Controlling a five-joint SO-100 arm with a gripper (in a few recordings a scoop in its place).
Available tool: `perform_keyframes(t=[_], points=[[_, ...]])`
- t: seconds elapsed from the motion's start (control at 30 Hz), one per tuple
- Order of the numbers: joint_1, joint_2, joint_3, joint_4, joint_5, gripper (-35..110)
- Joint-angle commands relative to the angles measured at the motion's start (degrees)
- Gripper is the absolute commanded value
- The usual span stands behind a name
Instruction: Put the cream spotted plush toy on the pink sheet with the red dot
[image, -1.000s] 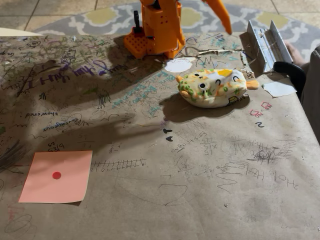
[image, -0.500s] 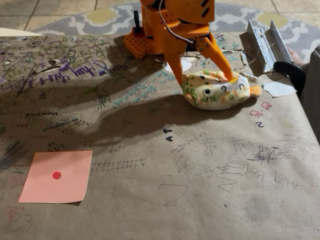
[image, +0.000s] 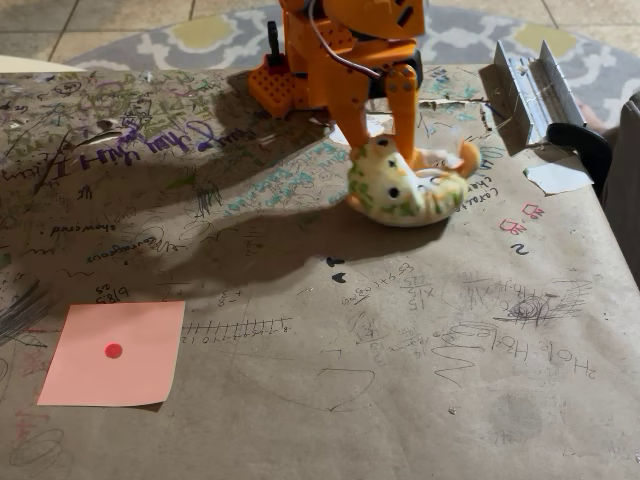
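Pinching the cream spotted plush toy (image: 405, 190) between its two orange fingers, the gripper (image: 385, 150) reaches down at the far side of the scribbled brown paper table (image: 400, 380), in front of the arm's orange base (image: 300, 70). The toy is squeezed and bent, its spotted face toward the camera. The pink sheet with the red dot (image: 115, 352) lies flat near the front left edge, well apart from the toy.

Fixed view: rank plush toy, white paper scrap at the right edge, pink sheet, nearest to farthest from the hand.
1. The cream spotted plush toy: pinched in the hand, upper middle of the table.
2. The white paper scrap: to the right, near the table's right edge.
3. The pink sheet with the red dot: far off at lower left, nothing on it.
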Motion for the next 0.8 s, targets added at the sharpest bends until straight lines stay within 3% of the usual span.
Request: perform_keyframes(t=[0.0, 0.27, 0.47, 0.77], points=[[3.69, 13.10, -6.15, 6.77, 3.08, 0], [21.97, 26.10, -35.07, 13.97, -0.44, 0], [27.42, 40.87, -34.28, 7.91, -4.92, 0], [32.08, 17.40, -52.29, 5.80, 0.44, 0]])
